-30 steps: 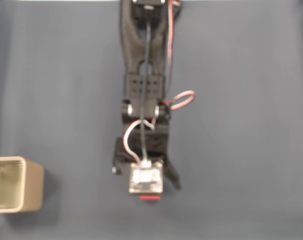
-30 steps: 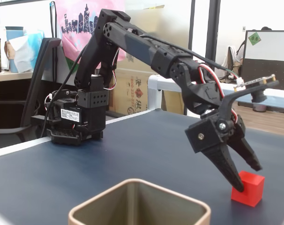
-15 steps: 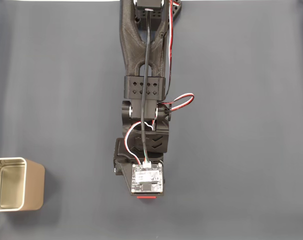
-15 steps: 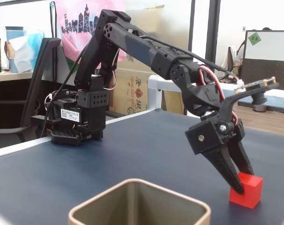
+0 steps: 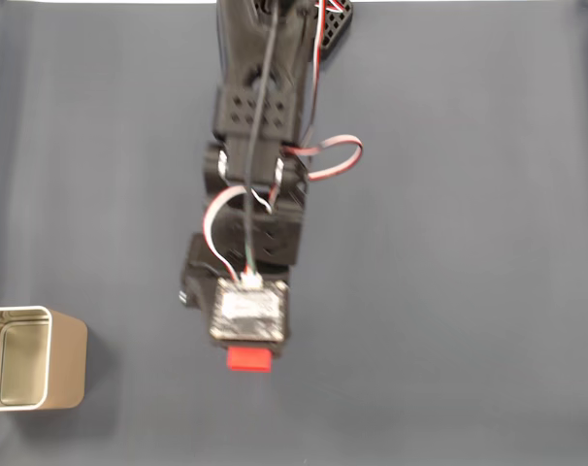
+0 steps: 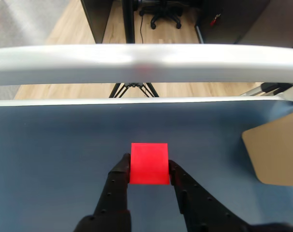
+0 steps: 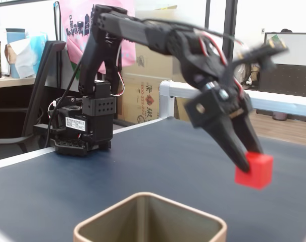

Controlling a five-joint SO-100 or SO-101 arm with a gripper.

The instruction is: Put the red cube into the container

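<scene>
My gripper is shut on the red cube, one black finger pressed to each side of it. In a fixed view from the side the red cube hangs clear above the dark blue table in the gripper. From above, the red cube peeks out below the wrist's circuit board, which hides the fingers. The container, a tin with a pale rim, stands at the left edge in that view, well left of the cube. Its rim fills the foreground in the side view, and a beige corner shows at the right in the wrist view.
The arm's base sits at the table's far left end in the side view. A white rail runs along the table's edge ahead of the gripper. Chairs, boxes and desks stand beyond the table.
The gripper closed on the red cube and lifted it off the table. The arm has swung left in the view from above, toward the container's side.
</scene>
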